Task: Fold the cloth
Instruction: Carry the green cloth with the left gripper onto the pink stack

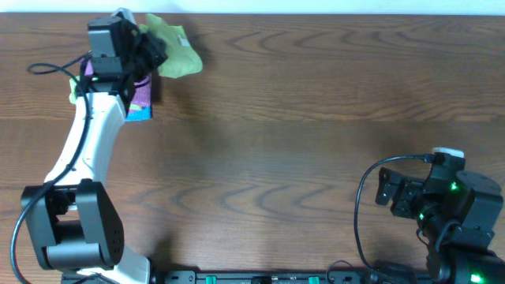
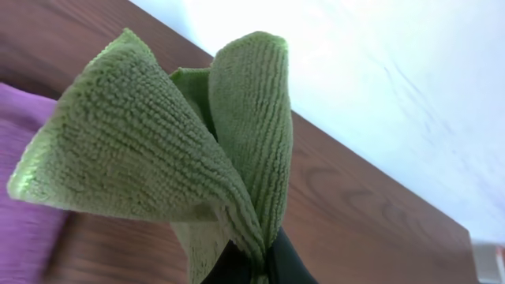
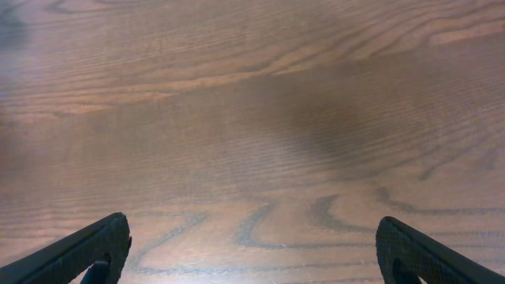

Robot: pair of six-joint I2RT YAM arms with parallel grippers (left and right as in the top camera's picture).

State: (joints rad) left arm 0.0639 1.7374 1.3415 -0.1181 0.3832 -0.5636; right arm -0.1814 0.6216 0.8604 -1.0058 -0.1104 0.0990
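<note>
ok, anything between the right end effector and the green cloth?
Nothing. Overhead shows only bare table between the right end effector and the green cloth.

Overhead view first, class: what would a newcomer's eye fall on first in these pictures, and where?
The lime-green cloth, bunched in the shut left gripper at the far left corner of the table, fills the left wrist view. A pink-purple cloth and a teal-blue cloth lie close by. The right gripper hangs open over bare wood, near right.
</note>
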